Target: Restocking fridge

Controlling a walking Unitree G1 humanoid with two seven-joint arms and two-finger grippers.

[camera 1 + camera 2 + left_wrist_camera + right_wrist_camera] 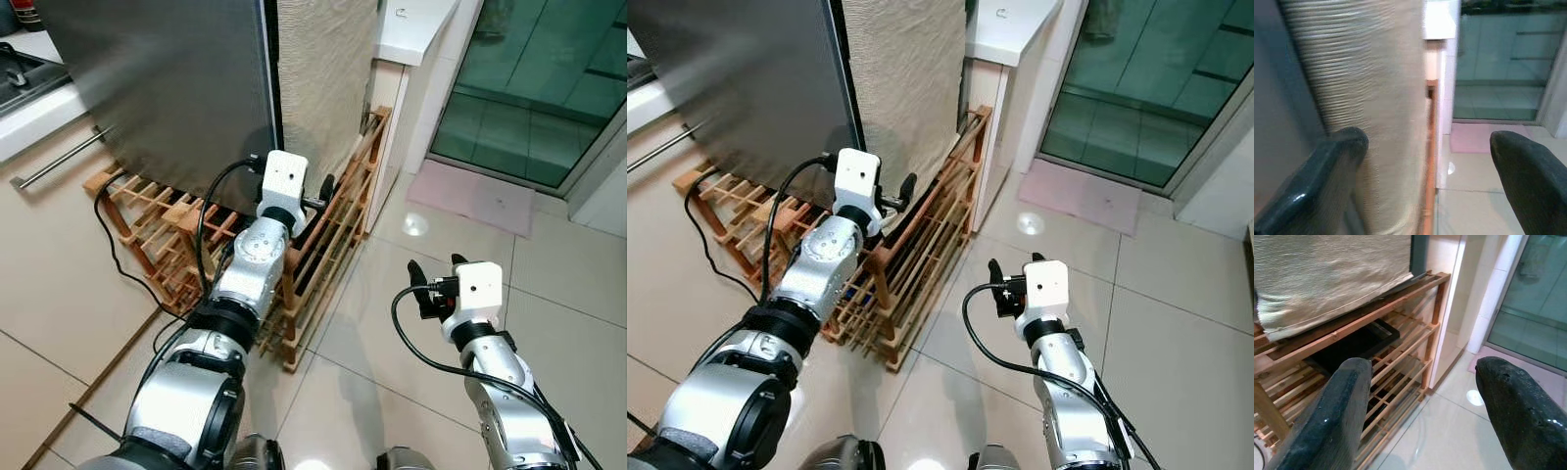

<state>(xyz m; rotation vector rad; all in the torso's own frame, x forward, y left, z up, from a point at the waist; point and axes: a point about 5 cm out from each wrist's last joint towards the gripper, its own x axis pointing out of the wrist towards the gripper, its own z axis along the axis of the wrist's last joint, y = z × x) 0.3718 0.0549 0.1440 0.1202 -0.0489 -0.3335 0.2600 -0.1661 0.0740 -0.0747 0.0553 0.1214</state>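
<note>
The fridge's grey steel door [167,88] is closed, and beside it runs the fridge's ribbed beige side panel [323,78]. The fridge stands on a wooden slatted rack [328,259]. My left gripper [321,196] is raised at the fridge's front corner, just above the rack. It is open and holds nothing, and its fingers [1327,176] frame the beige side panel [1376,98]. My right gripper [437,277] hovers open and empty over the floor tiles to the right of the rack. Between its fingers [1337,416] I see the rack's shelves [1400,352].
A white counter [411,24] stands right of the fridge. Beyond it are a glass door [549,88] and a pink mat [470,196]. A black cable [113,250] trails over the rack's left end. At far left is a cabinet with a bar handle [54,162].
</note>
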